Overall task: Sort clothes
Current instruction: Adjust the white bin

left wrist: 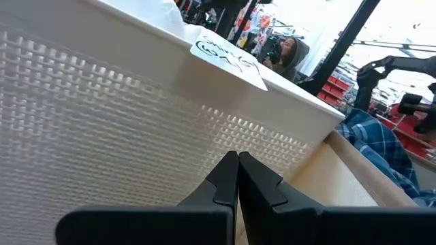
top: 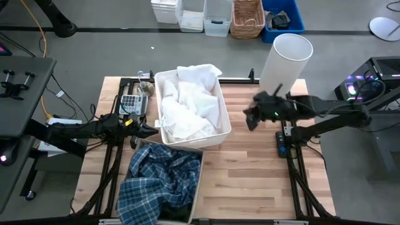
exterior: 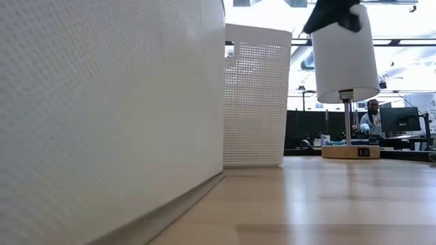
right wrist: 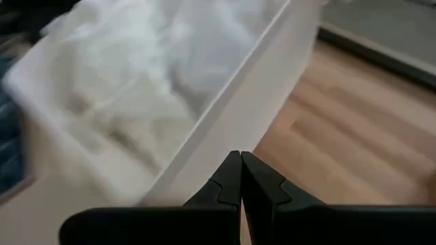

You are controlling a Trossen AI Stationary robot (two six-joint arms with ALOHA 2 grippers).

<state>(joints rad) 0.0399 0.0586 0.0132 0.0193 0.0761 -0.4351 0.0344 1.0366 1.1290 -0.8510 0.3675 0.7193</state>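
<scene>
White garments (top: 187, 103) lie piled in the white plastic bin (top: 220, 128) at the table's middle; they also show in the right wrist view (right wrist: 136, 75). The blue-and-white plaid shirt (top: 159, 181) lies in the beige cardboard box (top: 199, 181) at the near left, spilling over its near edge; it also shows in the left wrist view (left wrist: 381, 146). My left gripper (top: 150, 130) is shut and empty, just left of the bin's wall (left wrist: 136, 136). My right gripper (top: 250, 119) is shut and empty, held above the table right of the bin. Dark green and dark grey garments are hidden.
A white lamp (top: 284, 62) stands at the table's far right; its shade also shows in the low view (exterior: 344, 61). A small device (top: 131, 103) lies at the far left. Bare wood (top: 262, 175) lies right of the box and bin. People sit in the room beyond (exterior: 371, 119).
</scene>
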